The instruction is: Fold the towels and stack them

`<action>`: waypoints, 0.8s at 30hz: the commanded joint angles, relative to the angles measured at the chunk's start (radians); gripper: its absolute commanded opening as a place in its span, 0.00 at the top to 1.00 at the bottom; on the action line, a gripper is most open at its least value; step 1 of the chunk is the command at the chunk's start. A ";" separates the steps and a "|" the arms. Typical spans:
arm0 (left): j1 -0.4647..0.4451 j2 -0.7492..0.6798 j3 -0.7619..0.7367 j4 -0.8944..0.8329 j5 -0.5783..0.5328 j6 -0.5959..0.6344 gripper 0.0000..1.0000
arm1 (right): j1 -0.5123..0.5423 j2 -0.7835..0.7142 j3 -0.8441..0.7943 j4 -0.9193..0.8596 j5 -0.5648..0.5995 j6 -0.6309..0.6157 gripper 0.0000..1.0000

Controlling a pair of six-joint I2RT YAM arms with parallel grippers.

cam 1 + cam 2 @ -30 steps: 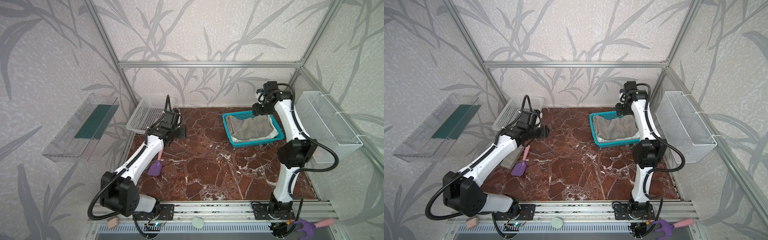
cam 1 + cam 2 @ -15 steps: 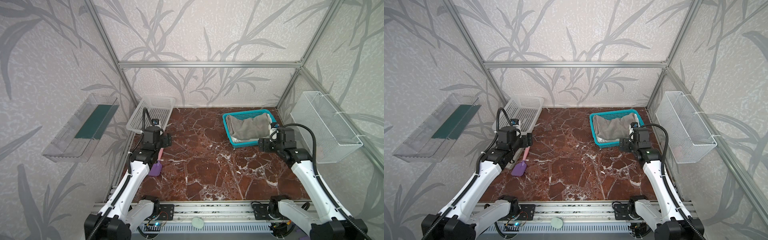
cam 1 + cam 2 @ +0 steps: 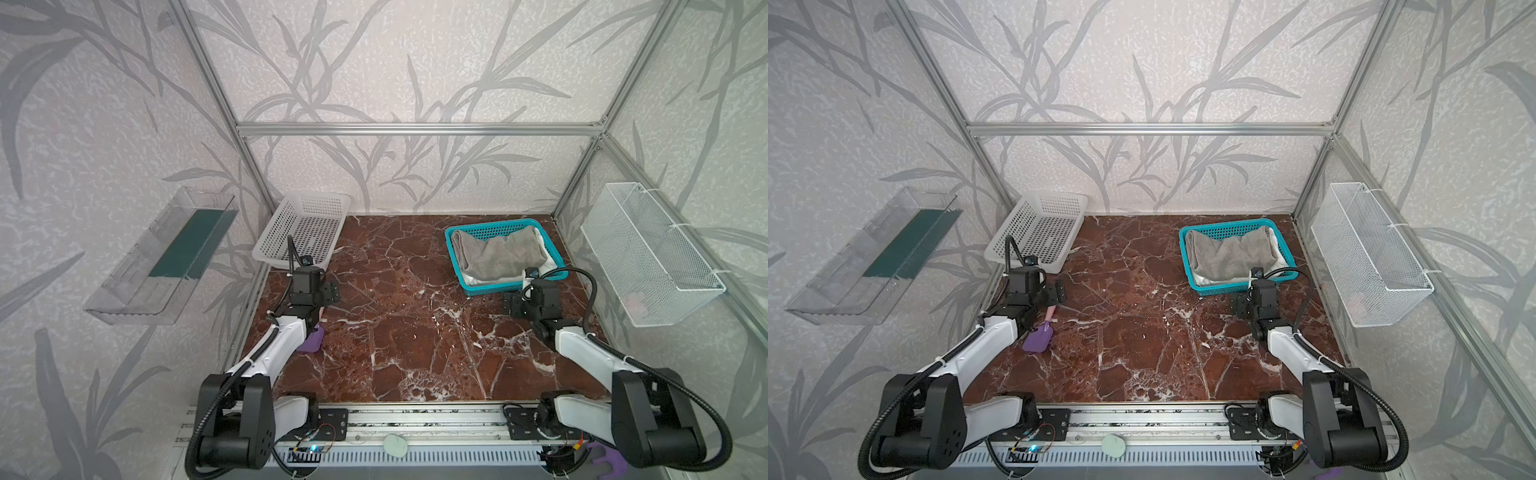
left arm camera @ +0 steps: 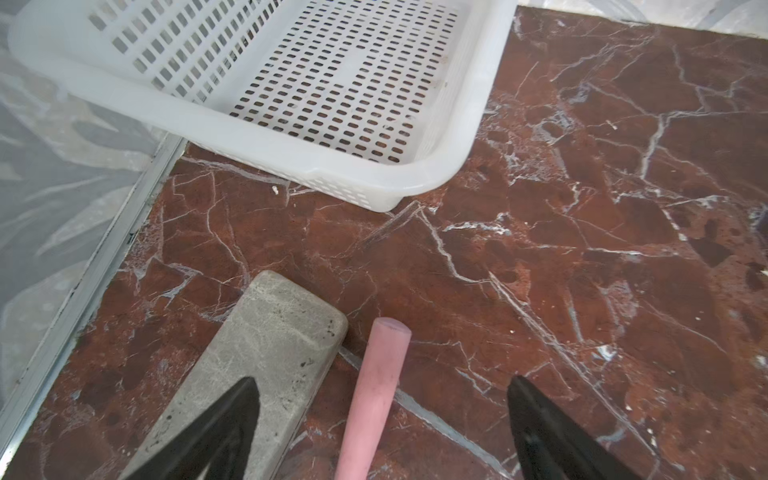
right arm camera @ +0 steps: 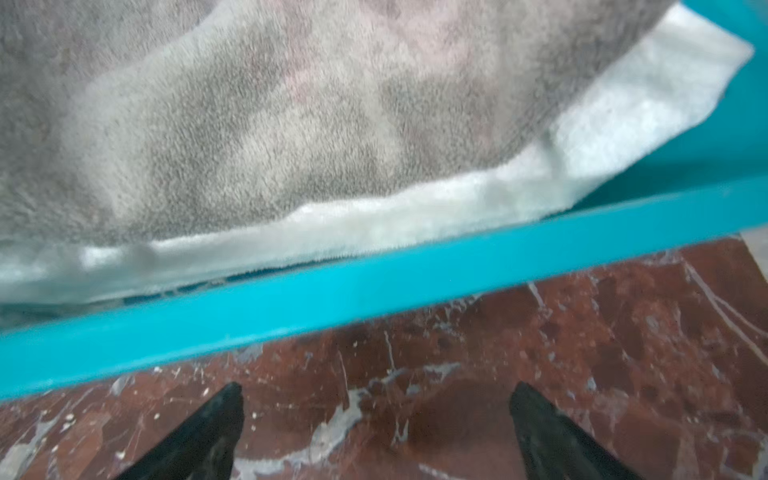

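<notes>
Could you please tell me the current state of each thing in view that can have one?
grey towel: loosely folded, on top in the teal basket.
white towel: under the grey towel, edges showing.
teal basket: holds both towels.
white basket: empty.
left gripper: open, holding nothing.
right gripper: open, holding nothing.
spatula: lying on the table.
slab: lying flat beside the spatula handle.

Middle tabletop (image 3: 399, 332) open; basket (image 3: 486, 232) apparently crowds right pincer (image 5: 376, 388).
</notes>
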 commanded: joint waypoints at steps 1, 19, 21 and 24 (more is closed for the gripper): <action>0.009 0.023 -0.046 0.134 -0.177 0.019 0.05 | -0.004 0.062 -0.057 0.379 -0.014 -0.046 0.01; 0.093 0.233 -0.261 0.902 0.010 0.055 0.05 | -0.002 0.343 -0.164 0.943 -0.030 -0.081 0.01; 0.093 0.295 -0.266 0.964 0.061 0.083 0.05 | 0.001 0.337 -0.130 0.875 -0.056 -0.089 0.01; 0.092 0.322 -0.274 1.028 0.080 0.098 0.04 | 0.011 0.336 -0.102 0.822 -0.049 -0.101 0.01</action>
